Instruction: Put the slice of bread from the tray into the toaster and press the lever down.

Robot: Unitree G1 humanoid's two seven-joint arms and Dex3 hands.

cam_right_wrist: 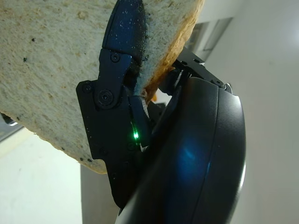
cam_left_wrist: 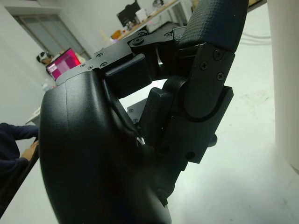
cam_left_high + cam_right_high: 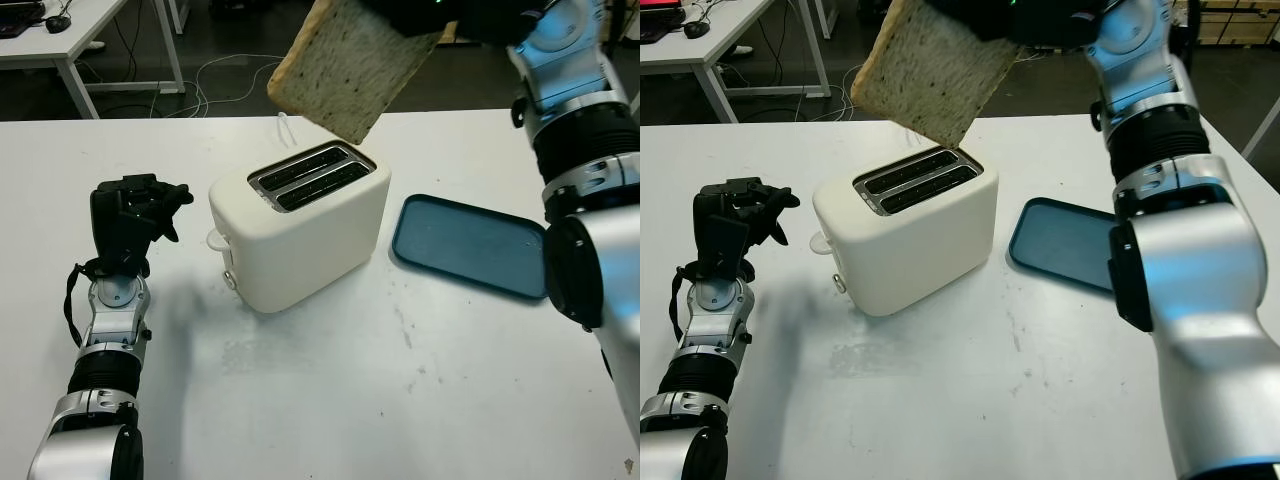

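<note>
A speckled slice of bread (image 3: 350, 65) hangs tilted in the air above the white two-slot toaster (image 3: 300, 225), its lowest corner just over the far slot. My right hand (image 3: 420, 18) is shut on the slice's upper edge at the top of the picture; in the right wrist view a black finger (image 1: 117, 60) presses against the bread (image 1: 46, 60). Both toaster slots (image 3: 310, 175) are empty. The toaster's lever (image 3: 229, 279) sits on its near-left end. My left hand (image 3: 135, 215) is held curled above the table to the left of the toaster, holding nothing.
An empty blue tray (image 3: 470, 245) lies on the white table (image 3: 350, 390) to the right of the toaster. A white cord (image 3: 285, 125) runs behind the toaster. Beyond the table's far edge are another desk (image 3: 70, 40) and floor cables.
</note>
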